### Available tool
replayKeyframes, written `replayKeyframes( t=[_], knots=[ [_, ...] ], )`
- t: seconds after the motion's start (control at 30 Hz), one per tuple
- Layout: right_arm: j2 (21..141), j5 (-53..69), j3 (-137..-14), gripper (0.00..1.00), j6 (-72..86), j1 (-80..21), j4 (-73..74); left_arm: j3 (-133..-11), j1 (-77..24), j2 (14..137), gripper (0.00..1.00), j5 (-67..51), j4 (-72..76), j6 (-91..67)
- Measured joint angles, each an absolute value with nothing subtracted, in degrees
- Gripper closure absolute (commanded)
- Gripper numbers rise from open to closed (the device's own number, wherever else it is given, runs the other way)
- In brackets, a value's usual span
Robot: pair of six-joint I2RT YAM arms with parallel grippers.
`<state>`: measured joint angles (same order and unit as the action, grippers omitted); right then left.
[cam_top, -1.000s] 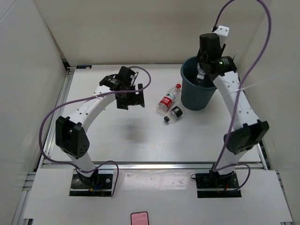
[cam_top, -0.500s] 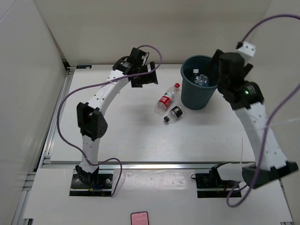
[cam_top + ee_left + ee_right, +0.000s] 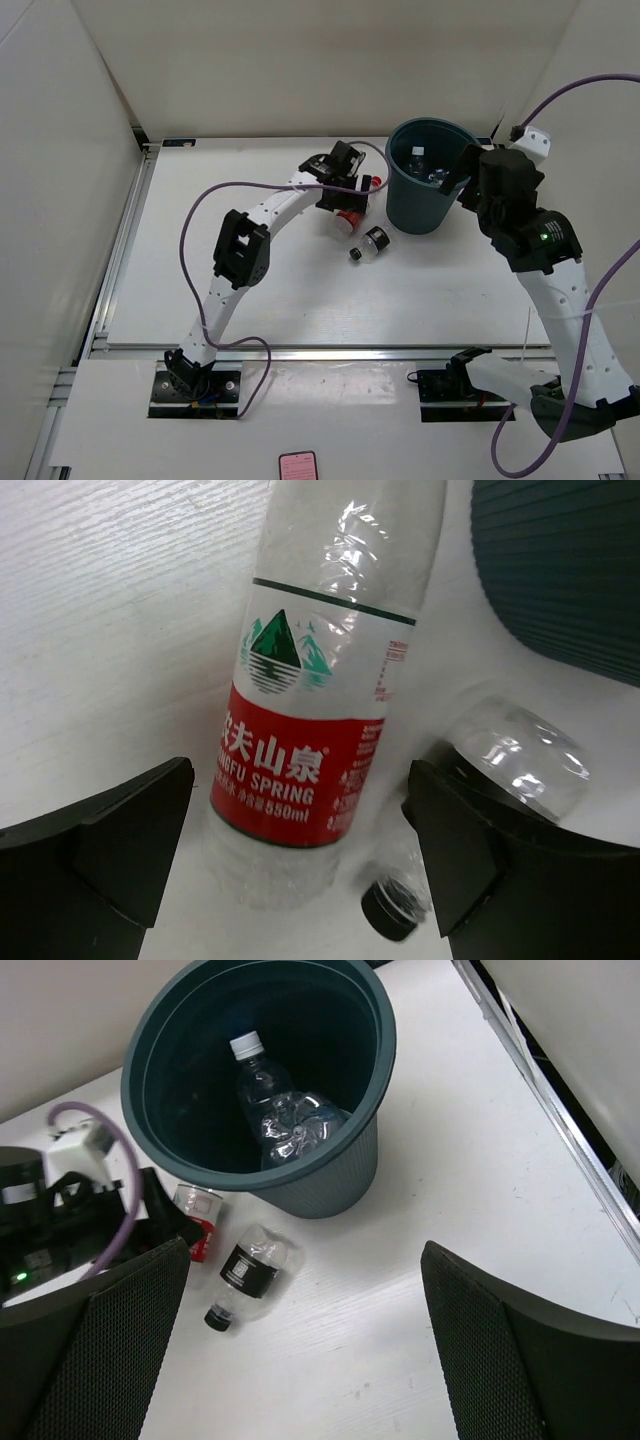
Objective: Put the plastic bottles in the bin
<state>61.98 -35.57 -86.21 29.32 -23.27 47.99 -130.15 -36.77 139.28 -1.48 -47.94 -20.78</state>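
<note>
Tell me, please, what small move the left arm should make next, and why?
Probably lower the left gripper slightly and close on the red-labelled bottle: its open fingers straddle that bottle, which lies beside the bin, not yet gripped.

White table (image 3: 260,290), wood-grain surface. Pale enclosure walls (image 3: 60,150) at left, back and right. Aluminium rail (image 3: 112,262) along table's left edge. Small pink rectangular item (image 3: 297,466), dark-bordered, on the near front board (image 3: 350,425).
</note>
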Motion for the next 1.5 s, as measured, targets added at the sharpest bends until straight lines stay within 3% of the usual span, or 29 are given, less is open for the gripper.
replayKeyframes(
  t=[0.23, 0.3, 0.37, 0.4, 0.43, 0.7, 0.9, 1.13, 1.27, 1.33, 1.5],
  knots=[
    [58.4, -33.9, -86.3, 0.00, 26.4, -23.3, 48.1, -130.7, -37.0, 142.9, 0.00, 1.2, -46.8, -17.6],
    [57.1, -33.6, -86.2, 0.00, 26.0, -23.3, 48.3, -130.7, -36.8, 143.3, 0.07, 1.1, -46.5, -17.6],
    [55.9, -33.6, -86.2, 0.00, 25.6, -23.3, 48.7, -130.5, -36.4, 143.4, 0.44, 0.5, -46.3, -18.2],
    [55.4, -33.5, -86.2, 0.00, 25.4, -23.3, 49.0, -130.5, -36.2, 143.4, 0.53, 0.1, -46.0, -18.4],
    [54.8, -33.5, -86.0, 0.00, 25.3, -23.3, 49.2, -130.5, -36.0, 143.4, 0.57, -0.3, -45.8, -18.6],
    [53.1, -33.4, -82.3, 0.00, 26.1, -23.3, 50.4, -129.4, -34.7, 141.8, 0.56, 1.1, -46.7, -20.9],
    [53.0, -32.6, -80.5, 0.00, 26.9, -23.3, 50.7, -128.0, -32.8, 131.4, 0.56, 5.5, -50.1, -24.9],
    [50.3, -32.6, -78.0, 0.00, 26.5, -23.3, 50.4, -138.4, -35.5, 119.6, 0.52, 7.4, -44.3, -24.0],
    [48.8, -33.3, -77.8, 0.00, 26.4, -23.3, 50.4, -146.8, -38.5, 120.5, 0.51, 3.0, -36.0, -24.1],
    [48.4, -33.8, -77.9, 0.00, 26.3, -23.3, 50.5, -149.8, -39.7, 123.1, 0.44, 0.1, -30.6, -24.3],
    [48.6, -34.7, -81.2, 0.00, 25.0, -23.3, 50.6, -149.8, -41.8, 131.1, 0.39, -3.7, -19.3, -25.9]
  ],
)
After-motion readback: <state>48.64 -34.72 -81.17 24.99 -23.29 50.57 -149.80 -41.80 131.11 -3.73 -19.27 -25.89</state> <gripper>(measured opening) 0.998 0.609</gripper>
